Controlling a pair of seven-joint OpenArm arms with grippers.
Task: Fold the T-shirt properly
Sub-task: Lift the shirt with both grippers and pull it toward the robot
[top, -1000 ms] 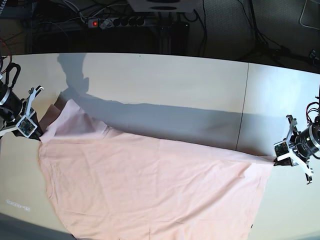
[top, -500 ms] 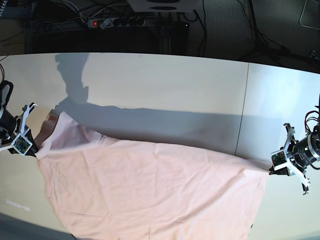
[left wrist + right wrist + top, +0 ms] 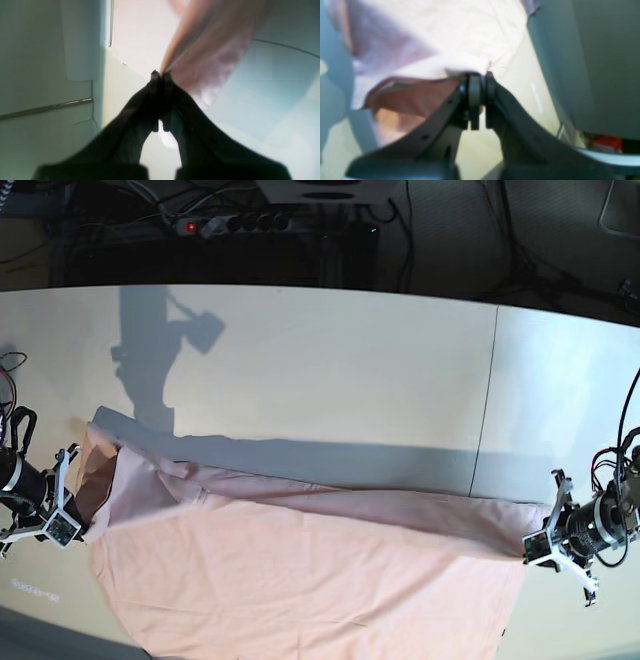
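Both grippers are sitting lower and nearer the table's front edge than they were a second ago, and the lifted far edge of the T-shirt is sagging closer to the table with them; the shadow band behind the cloth is narrowing as the edge descends.

Taking the T-shirt as the landmark, the right gripper is pinching its far corner at one end, by the bunched sleeve, and the left gripper is pinching the far corner at the opposite end. The right wrist view is showing the right gripper's fingers pressed together with a fold of pink cloth caught between them. The left wrist view, though blurred, is showing the left gripper's fingers closed to a point, with stretched fabric running away from the tips.

The garment is lying with its long axis running across the table from one gripper to the other, the held edge drawn fairly taut between them. From that edge the body is spreading toward the front of the table and off the bottom of the base view. Only the plain side is showing. So most of the cloth is lying forward of both sets of fingers, and neither arm is nearer than the other; each is owning one end.

My judgement is that the arms are laying the shirt out flat, and that the coming move depends on both ends lowering evenly, so the edge is landing straight, not skewed.
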